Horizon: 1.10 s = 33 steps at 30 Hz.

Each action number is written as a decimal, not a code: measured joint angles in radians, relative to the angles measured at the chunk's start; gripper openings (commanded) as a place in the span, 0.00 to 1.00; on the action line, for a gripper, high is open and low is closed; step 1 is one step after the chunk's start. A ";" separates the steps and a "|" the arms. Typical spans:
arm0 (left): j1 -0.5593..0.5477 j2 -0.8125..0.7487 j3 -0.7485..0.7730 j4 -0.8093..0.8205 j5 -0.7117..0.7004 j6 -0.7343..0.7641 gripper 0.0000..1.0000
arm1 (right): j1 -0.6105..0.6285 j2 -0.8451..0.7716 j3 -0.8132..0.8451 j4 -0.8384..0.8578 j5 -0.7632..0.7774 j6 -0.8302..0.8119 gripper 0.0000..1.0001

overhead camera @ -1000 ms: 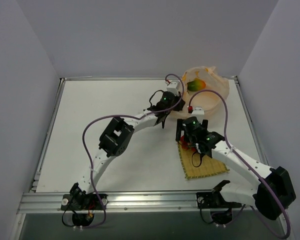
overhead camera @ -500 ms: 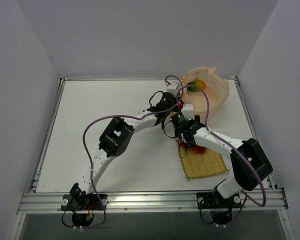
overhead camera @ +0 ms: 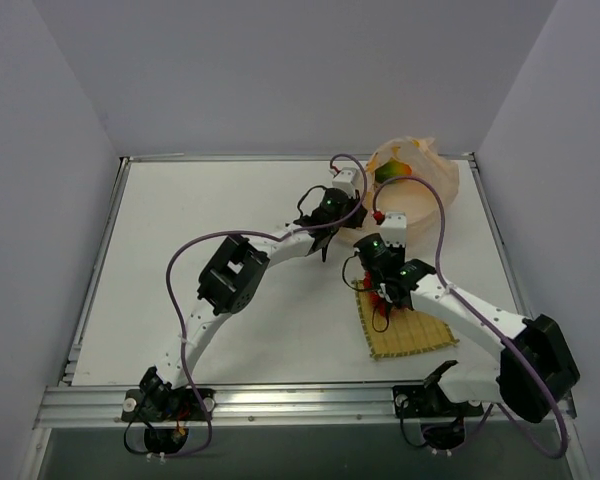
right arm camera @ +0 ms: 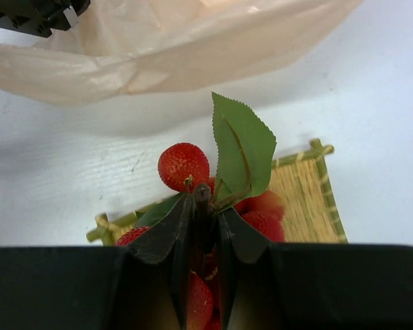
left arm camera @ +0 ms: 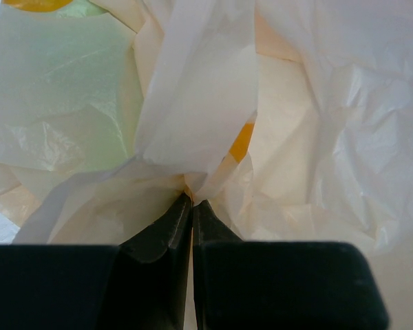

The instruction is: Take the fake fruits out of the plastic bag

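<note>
Yellow woven mat [overhead camera: 412,336]: flat on the table [overhead camera: 210,210], right of centre, toward the near edge.

Right gripper [right arm camera: 201,198]: jaws narrow, clamped on the stem of the red berry bunch [right arm camera: 184,166]. The bunch now sits low over the mat's far-left corner, apparently touching it. A second ago the arm was swinging about above that spot. Judged: first fruit out of the bag, release pending.

Left gripper [left arm camera: 192,201]: pinched tight on a fold of the plastic bag [left arm camera: 316,130]. The bag, at the table's far right corner, has kept about the same width.

Mango [overhead camera: 390,172]: green-orange, inside the bag, yet to be removed. The round green fruits are not clearly visible.
</note>
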 measured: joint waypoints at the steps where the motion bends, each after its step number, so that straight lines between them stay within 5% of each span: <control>1: 0.000 0.000 0.000 0.000 0.000 0.000 0.02 | 0.010 -0.048 -0.014 -0.023 0.005 0.014 0.00; 13: 0.000 0.000 0.000 0.000 0.000 0.000 0.02 | 0.126 -0.352 0.022 -0.351 -0.008 0.224 0.00; 19: -0.001 0.000 0.000 0.000 0.000 0.000 0.02 | 0.204 -0.287 0.100 -0.536 -0.026 0.341 0.00; 29: -0.001 -0.017 -0.032 0.021 0.003 0.000 0.02 | 0.223 -0.046 0.103 -0.602 0.083 0.460 0.00; 32: -0.001 -0.017 -0.034 0.029 0.007 0.000 0.02 | 0.186 -0.045 0.101 -0.573 0.118 0.466 0.18; 33: -0.001 -0.018 -0.035 0.033 0.008 0.000 0.02 | 0.174 -0.044 0.100 -0.557 0.121 0.462 0.31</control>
